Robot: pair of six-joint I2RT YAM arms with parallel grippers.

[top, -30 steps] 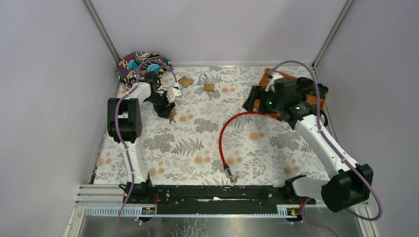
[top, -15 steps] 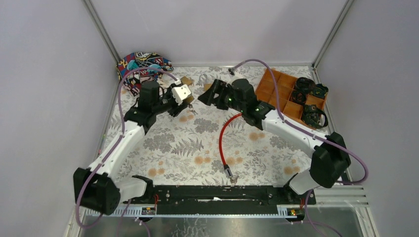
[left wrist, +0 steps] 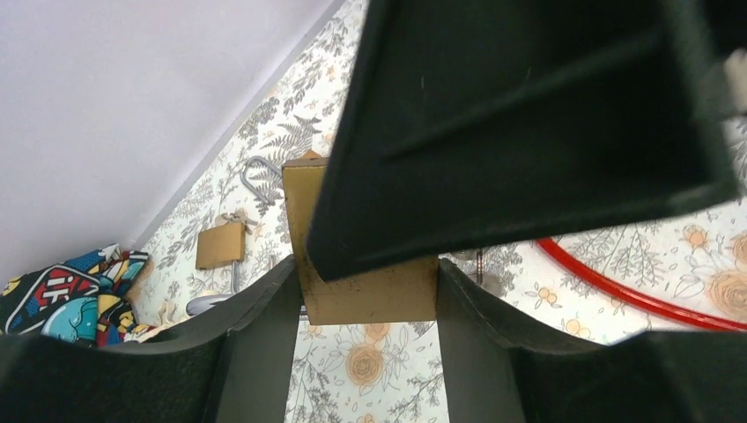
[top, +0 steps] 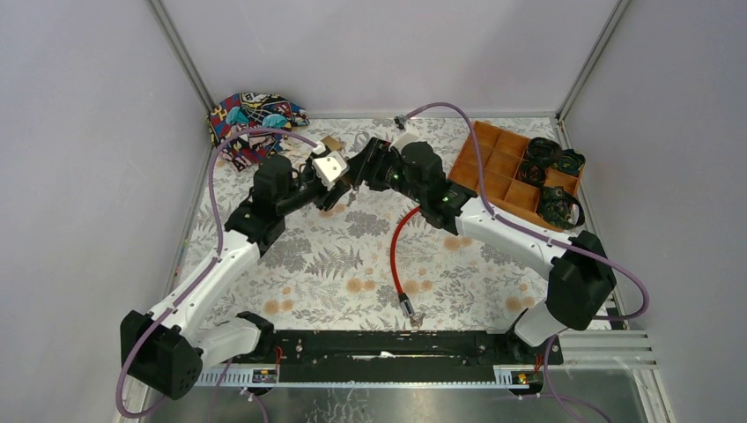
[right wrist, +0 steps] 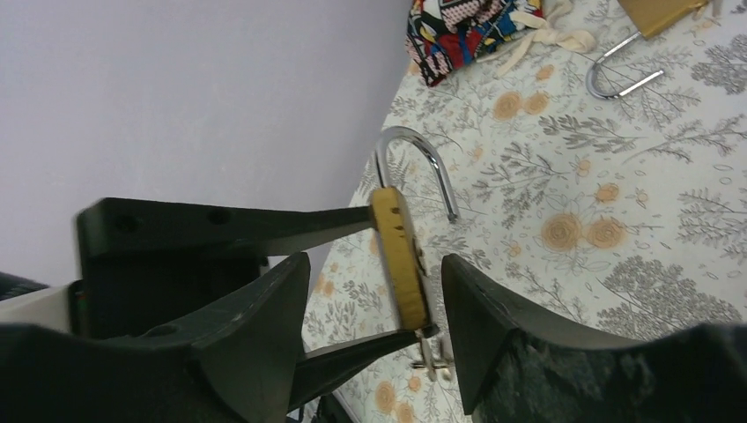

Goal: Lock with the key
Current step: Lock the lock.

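A brass padlock (left wrist: 366, 286) with its steel shackle (right wrist: 414, 163) swung open is held off the table by my left gripper (left wrist: 366, 295), which is shut on its body. In the right wrist view the padlock (right wrist: 401, 256) shows edge-on, and a small key (right wrist: 432, 357) hangs from its lower end. My right gripper (right wrist: 374, 322) is open, with a finger on each side of the padlock and neither touching it. In the top view both grippers meet at the back centre: left (top: 337, 173), right (top: 358, 171).
A second brass padlock (left wrist: 220, 245) lies on the floral cloth beyond, also seen in the right wrist view (right wrist: 656, 13). A patterned fabric bag (top: 251, 115) sits back left. An orange divided tray (top: 506, 172) with black items is back right. A red cable (top: 398, 256) curves across the middle.
The right arm swung from the orange tray leftwards to the padlock. The left arm came from the back left corner towards the centre, carrying the padlock up. The two grippers now meet.
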